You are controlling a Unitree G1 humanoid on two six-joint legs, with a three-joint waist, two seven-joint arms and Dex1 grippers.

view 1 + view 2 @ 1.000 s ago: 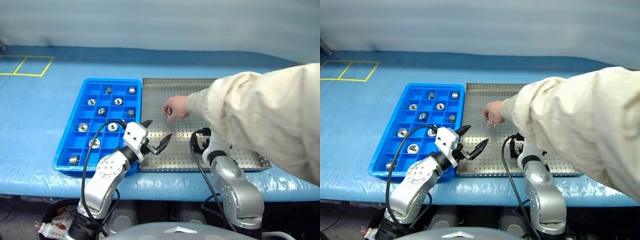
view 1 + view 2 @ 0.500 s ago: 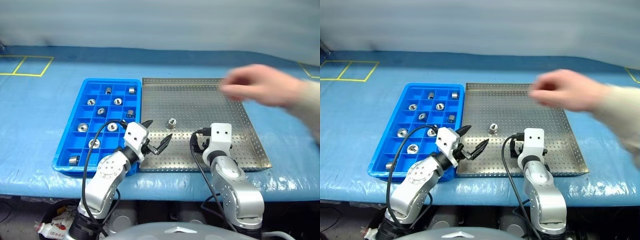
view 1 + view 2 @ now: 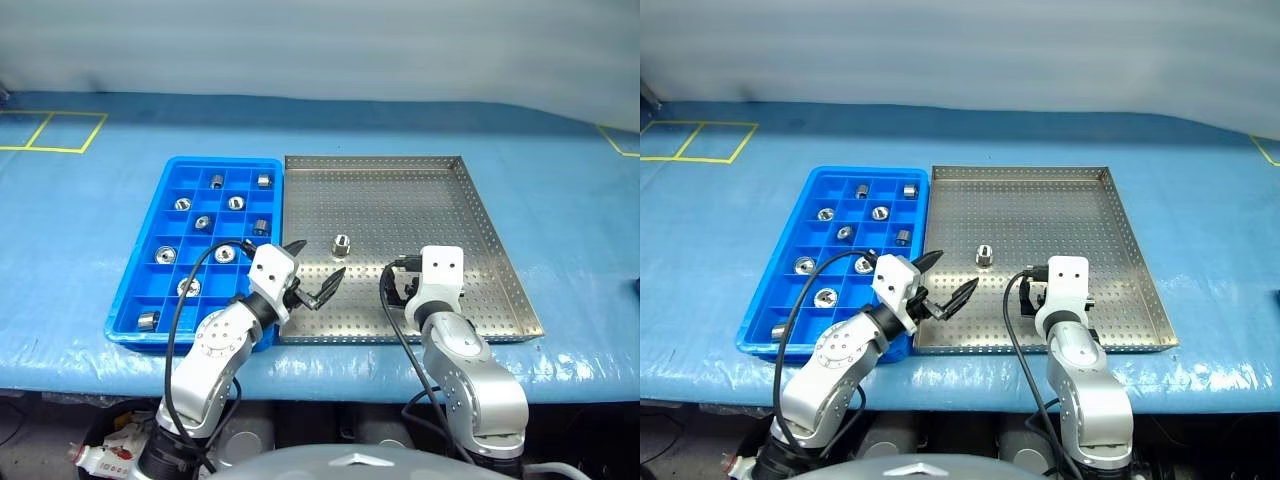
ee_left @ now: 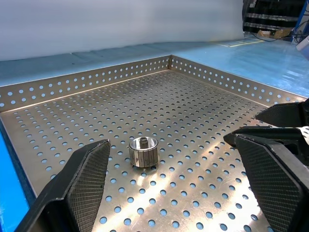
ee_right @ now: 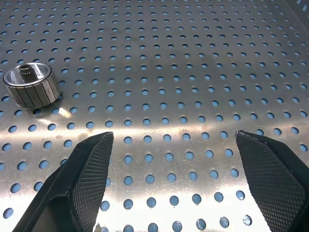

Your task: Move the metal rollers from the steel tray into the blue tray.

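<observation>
Left eye view: a person's arm has withdrawn — one metal roller [image 3: 341, 242] now stands on the steel tray [image 3: 480, 225]. Left gripper [image 3: 313, 271] and right gripper [image 5: 176, 169] both gape empty — pickup for the blue tray [image 3: 145, 265] comes next.

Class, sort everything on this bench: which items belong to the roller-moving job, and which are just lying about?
Job:
- small silver metal roller
- grey perforated steel tray
- bright blue plastic compartment tray
- silver rollers already sorted

Lying about:
- blue table cover
- yellow tape square
</observation>
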